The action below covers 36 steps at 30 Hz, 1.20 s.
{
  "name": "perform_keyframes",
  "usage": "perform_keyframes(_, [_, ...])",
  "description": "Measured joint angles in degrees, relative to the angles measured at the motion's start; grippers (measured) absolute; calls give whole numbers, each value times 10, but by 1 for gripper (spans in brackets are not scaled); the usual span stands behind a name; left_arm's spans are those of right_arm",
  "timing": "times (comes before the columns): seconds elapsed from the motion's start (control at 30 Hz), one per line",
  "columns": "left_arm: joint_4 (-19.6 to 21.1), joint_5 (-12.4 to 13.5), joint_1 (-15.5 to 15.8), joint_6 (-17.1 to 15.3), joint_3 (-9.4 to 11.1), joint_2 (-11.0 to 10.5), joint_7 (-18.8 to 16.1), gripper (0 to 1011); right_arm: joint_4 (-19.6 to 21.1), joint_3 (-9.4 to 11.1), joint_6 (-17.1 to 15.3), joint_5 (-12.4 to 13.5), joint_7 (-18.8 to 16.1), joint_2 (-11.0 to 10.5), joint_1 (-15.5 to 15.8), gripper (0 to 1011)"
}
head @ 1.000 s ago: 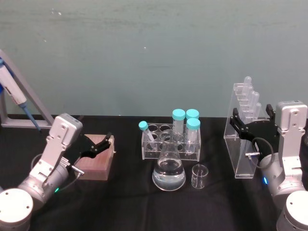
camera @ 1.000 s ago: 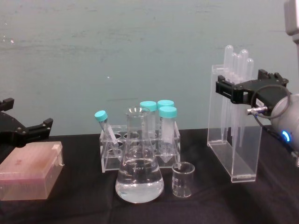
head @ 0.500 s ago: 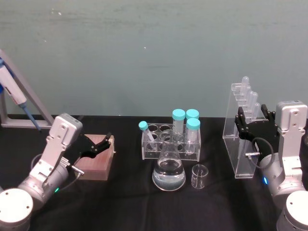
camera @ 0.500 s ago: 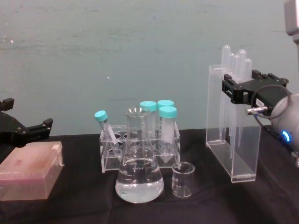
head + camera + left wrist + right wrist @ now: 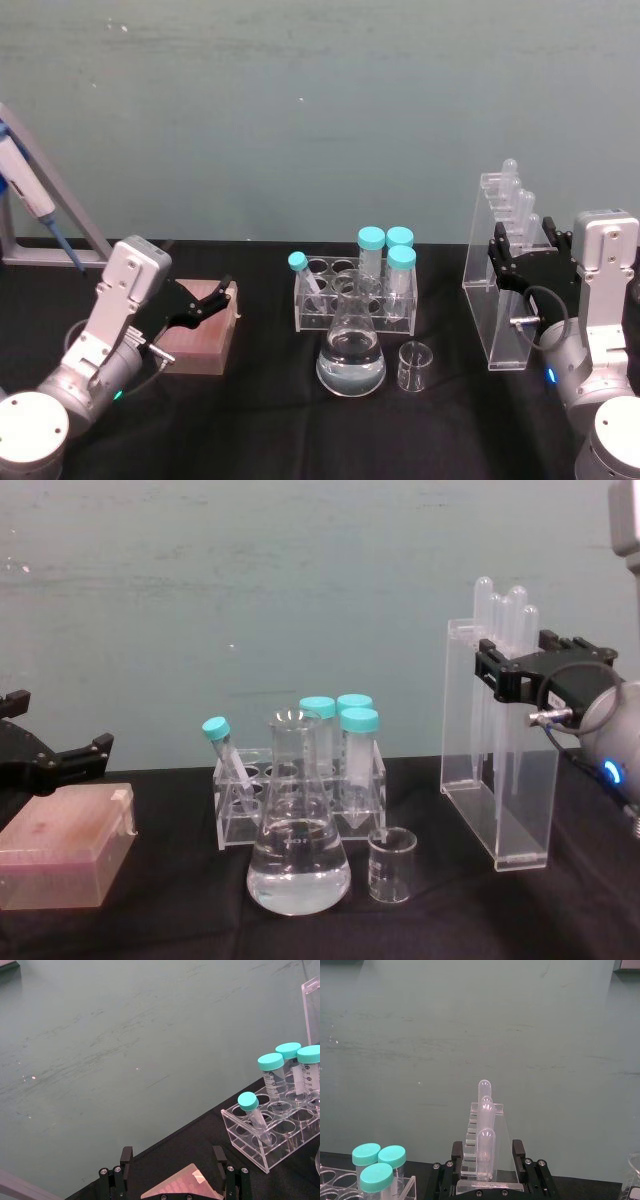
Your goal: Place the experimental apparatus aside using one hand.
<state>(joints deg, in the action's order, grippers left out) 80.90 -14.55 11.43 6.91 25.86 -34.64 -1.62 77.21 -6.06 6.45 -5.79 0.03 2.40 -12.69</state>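
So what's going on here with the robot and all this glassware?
A two-armed robot is clearing labware aside. Its right gripper straddles the tall acrylic stand of pipettes, which stands on the black table at the robot's right. The flask of clear liquid and the small beaker stand untouched in the middle, before a rack of capped tubes. The left gripper hangs open over a pinkish box on the left.

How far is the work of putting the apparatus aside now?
The acrylic stand stands on the table at the right, with the right gripper around it. The flask and beaker wait in the middle; the left gripper is parked over the pink box.
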Motion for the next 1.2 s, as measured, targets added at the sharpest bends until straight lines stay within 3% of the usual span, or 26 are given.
perform_keyframes(1.2, [0, 0, 0, 0, 0, 0, 0, 1000, -3, 4, 8, 1, 7, 3, -2, 602])
